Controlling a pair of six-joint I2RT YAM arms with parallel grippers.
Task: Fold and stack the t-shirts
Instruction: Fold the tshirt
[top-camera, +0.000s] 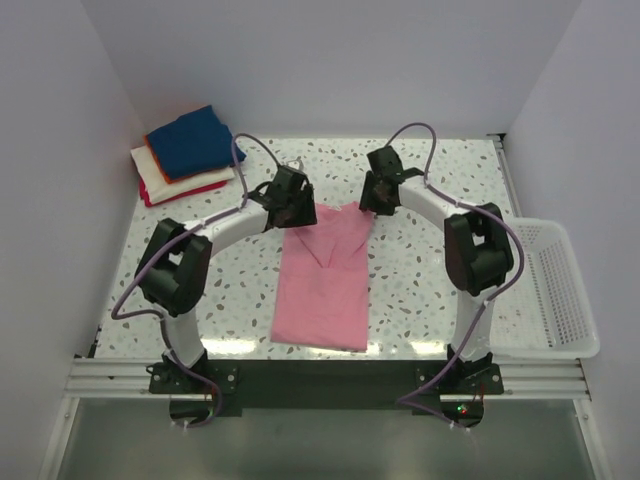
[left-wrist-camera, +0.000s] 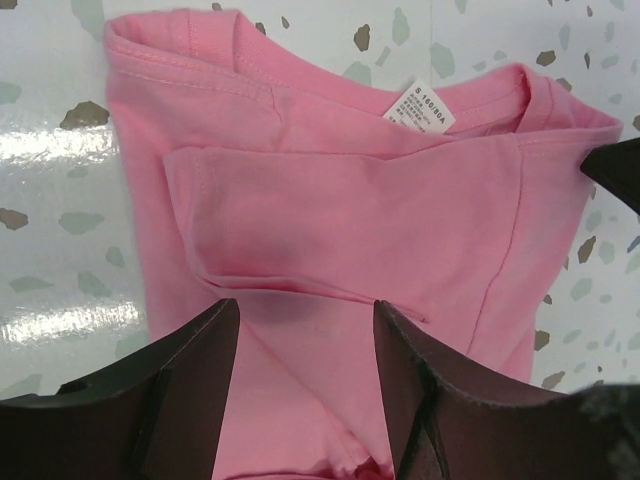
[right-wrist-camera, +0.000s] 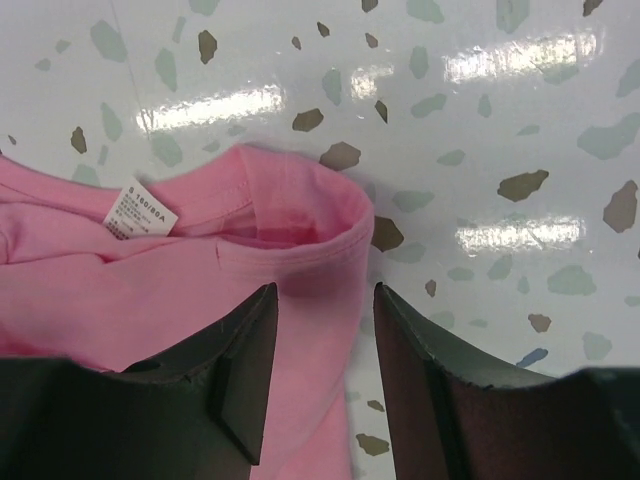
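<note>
A pink t-shirt (top-camera: 325, 280) lies on the table's middle, sides and sleeves folded inward into a long strip, collar at the far end. My left gripper (top-camera: 292, 203) is open over the shirt's far left corner; in the left wrist view (left-wrist-camera: 305, 320) its fingers (left-wrist-camera: 180, 390) straddle the folded sleeve of the pink shirt (left-wrist-camera: 350, 210). My right gripper (top-camera: 378, 196) is open over the far right corner; in the right wrist view (right-wrist-camera: 325, 305) it straddles the collar edge of the shirt (right-wrist-camera: 300, 250). A stack of folded shirts (top-camera: 190, 152), navy on top, then orange, white, red, sits at the far left.
A white mesh basket (top-camera: 548, 290) hangs at the table's right edge. White walls enclose the back and sides. The speckled table (top-camera: 240, 290) shows bare on both sides of the pink shirt. The white size label (left-wrist-camera: 420, 108) sits inside the collar.
</note>
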